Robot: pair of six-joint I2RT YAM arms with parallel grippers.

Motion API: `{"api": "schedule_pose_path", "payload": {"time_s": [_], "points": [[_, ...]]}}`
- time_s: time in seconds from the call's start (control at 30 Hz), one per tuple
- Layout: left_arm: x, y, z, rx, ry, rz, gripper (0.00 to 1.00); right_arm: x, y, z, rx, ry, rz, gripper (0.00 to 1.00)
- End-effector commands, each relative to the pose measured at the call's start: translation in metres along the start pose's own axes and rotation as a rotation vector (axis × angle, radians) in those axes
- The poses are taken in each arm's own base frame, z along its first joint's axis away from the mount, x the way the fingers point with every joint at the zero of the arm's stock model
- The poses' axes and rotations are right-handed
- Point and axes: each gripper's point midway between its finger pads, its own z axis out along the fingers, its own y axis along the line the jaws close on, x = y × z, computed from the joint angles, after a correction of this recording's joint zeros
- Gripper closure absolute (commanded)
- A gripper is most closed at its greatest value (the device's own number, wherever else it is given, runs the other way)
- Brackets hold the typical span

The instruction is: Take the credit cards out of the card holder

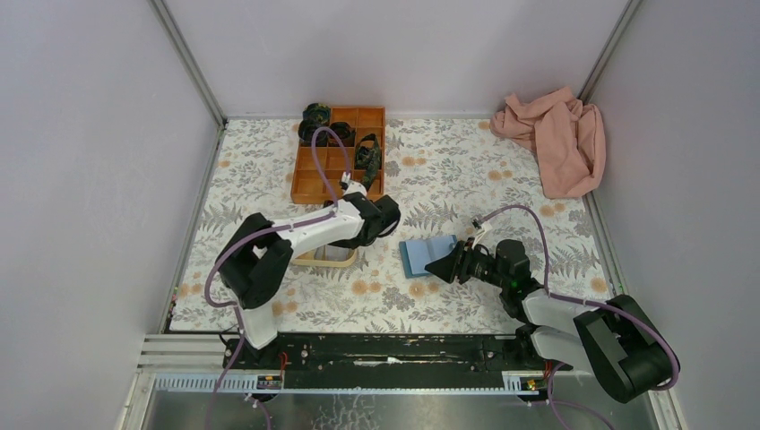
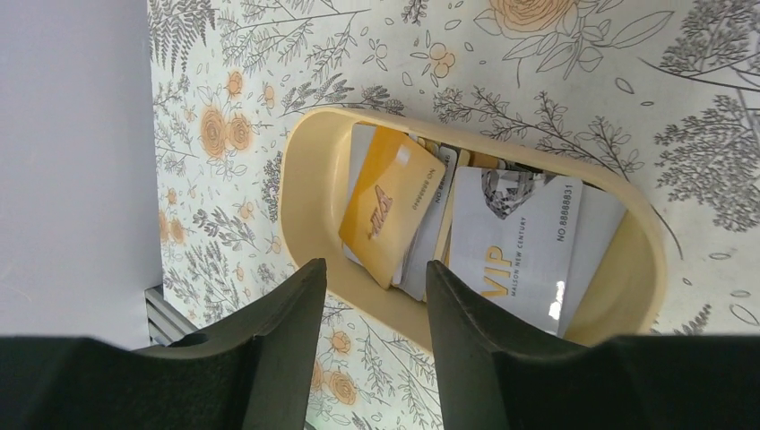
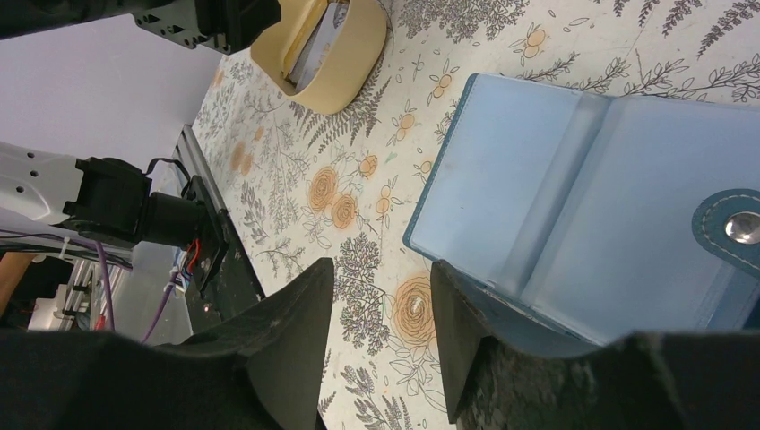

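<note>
We see the card holder [image 3: 574,188] lying open like a book on the floral tabletop [image 1: 466,170], roughly mid-table and just in front of the right claw [image 3: 381,269]. Its plain blue inner pockets face up, and a darker snap tab [image 3: 739,228] sits at one edge. The right claw is released: its fingers are spread with bare tabletop showing between them. One finger lines up with the holder's near edge in the wrist view, and we can't tell if it touches. The credit cards are in the yellow oval tray [image 2: 309,193], left of the holder and apart from it. A gold card [image 2: 392,204] lies tilted on top of the stack, with a white VIP card [image 2: 515,246] beside it and partly over others. We can't count the ones underneath. The left claw [image 2: 375,269] hangs over the tray's near rim, also released, with nothing between its fingers. From the top view the left arm reaches across above the tray, hiding most of it. At the far side there's an orange compartment box [image 1: 341,157] with a few dark items in it – too small to identify. A crumpled pink cloth [image 1: 556,139] lies in the far right corner.
</note>
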Motion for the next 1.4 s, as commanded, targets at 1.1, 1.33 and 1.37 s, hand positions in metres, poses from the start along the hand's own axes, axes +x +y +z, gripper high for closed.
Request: {"api": "schedule_pose_path", "payload": {"time_s": [1.1,1.33,1.37], "points": [[-0.054,-0.199,-0.119,1.325,-0.301,-0.167,0.56,-0.044,-0.089,-0.028,0.637,-0.082,-0.082,0.38],[-0.044,-0.216,-0.097,1.27,-0.185,-0.142,0.61,-0.035,-0.09,-0.018,0.607,-0.011,-0.073,0.62],[-0.042,-0.218,-0.096,1.275,-0.172,-0.14,0.62,-0.034,-0.089,-0.017,0.601,-0.003,-0.071,0.63]]}}
